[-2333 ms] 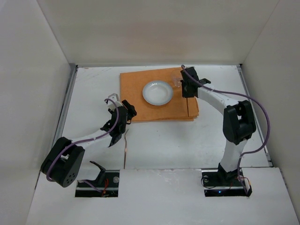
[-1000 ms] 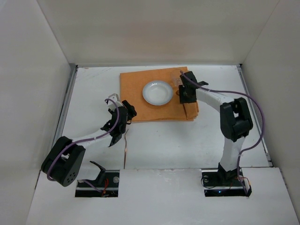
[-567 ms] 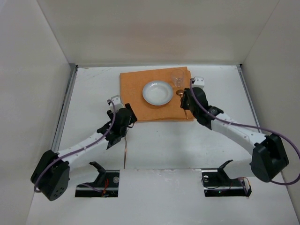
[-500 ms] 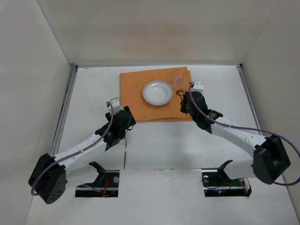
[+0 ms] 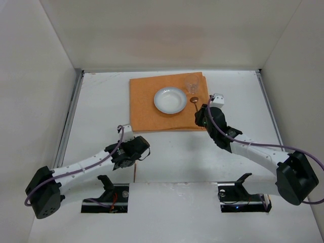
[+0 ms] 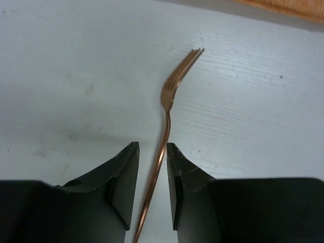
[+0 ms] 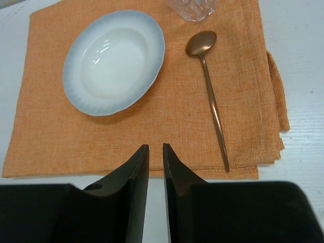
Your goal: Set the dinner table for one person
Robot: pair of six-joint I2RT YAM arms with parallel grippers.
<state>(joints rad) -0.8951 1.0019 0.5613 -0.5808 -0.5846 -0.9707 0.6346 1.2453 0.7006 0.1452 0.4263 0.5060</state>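
On the dinner table (image 5: 96, 106) lies an orange cloth (image 5: 144, 109) with a white plate (image 5: 170, 99), a clear glass (image 5: 191, 83) and a copper spoon (image 5: 194, 101) to the plate's right. In the right wrist view the plate (image 7: 114, 61), spoon (image 7: 210, 96) and glass (image 7: 192, 7) lie ahead of my right gripper (image 7: 155, 147), which is shut to a thin slit and empty. It hovers over the cloth's near edge (image 5: 200, 119). A copper fork (image 6: 169, 96) lies on the bare table. My left gripper (image 6: 152, 147) straddles its handle, narrowly open, with gaps showing.
White walls close in the table on three sides, and metal rails (image 5: 71, 116) run along its edges. Near the arm bases, the fork's handle end (image 5: 134, 173) points at the table's front edge. The cloth's right side is folded into layers (image 7: 278, 101).
My left arm has pulled back toward the near edge and lowered over the fork, its jaws narrowing around the handle. My right arm has drawn back from the spoon and its jaws have opened slightly.
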